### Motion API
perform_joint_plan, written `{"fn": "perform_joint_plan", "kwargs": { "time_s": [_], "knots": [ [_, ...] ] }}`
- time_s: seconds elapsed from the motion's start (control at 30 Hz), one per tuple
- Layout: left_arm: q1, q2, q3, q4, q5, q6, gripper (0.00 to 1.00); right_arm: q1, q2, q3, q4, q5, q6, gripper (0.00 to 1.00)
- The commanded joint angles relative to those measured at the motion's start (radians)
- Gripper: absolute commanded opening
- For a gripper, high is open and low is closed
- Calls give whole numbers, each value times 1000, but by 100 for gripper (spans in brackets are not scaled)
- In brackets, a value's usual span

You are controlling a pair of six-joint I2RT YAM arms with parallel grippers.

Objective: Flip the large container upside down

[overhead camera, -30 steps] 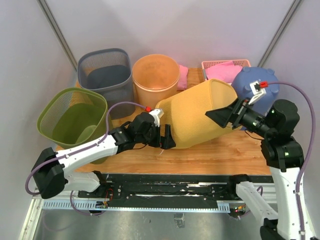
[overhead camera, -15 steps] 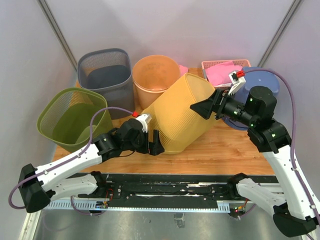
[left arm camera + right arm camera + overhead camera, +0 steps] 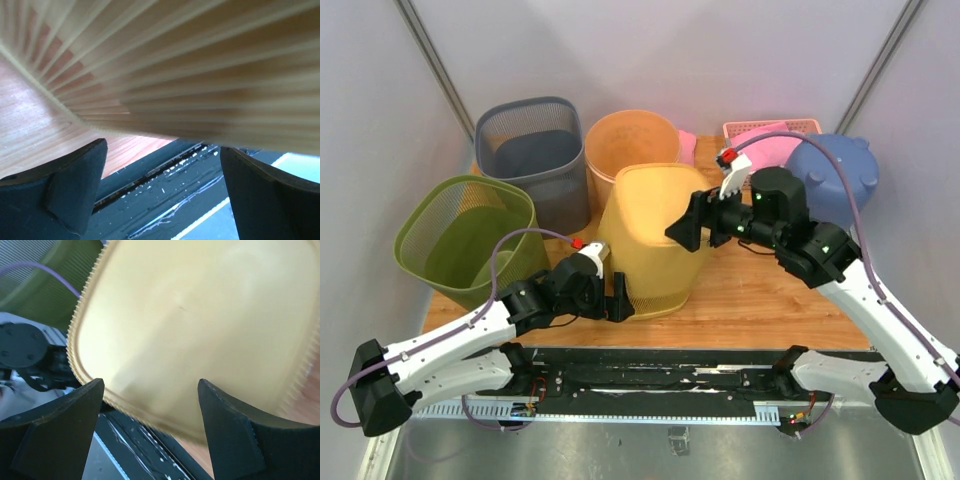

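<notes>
While the yellow bin (image 3: 655,215) sits base-up, cloth (image 3: 760,148) fills the basket (image 3: 772,125).

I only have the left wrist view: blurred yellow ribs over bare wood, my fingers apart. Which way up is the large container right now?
Observer: The top camera shows the large yellow ribbed plastic bin base-up, with its open end down on the wooden table.
Operator: What is the other arm doing?
Observer: The right gripper is at the bin's upper right edge. Its wrist view shows the fingers spread open in front of the flat base.
Operator: Anything close behind the bin?
Observer: A round orange plastic bucket stands upright just behind it. I cannot tell whether they touch.
</notes>
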Motion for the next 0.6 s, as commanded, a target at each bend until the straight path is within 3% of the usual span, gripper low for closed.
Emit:
{"fn": "perform_joint_plan", "kwargs": {
  "time_s": [0.0, 0.17, 0.3, 0.57],
  "knots": [
    [-7, 2, 10, 28, -26, 54, 99, 117, 35, 60, -160, 269, -107, 77],
    [-7, 46, 18, 15, -35, 75, 99, 170, 44, 86, -168, 362, -141, 77],
    [-7, -13, 35, 21, -65, 78, 99, 170, 6, 69, -163, 454, -150, 78],
    [-7, -235, 153, 81, -185, 66, 99, 167, -122, 22, -144, 858, -184, 86]
  ]
}}
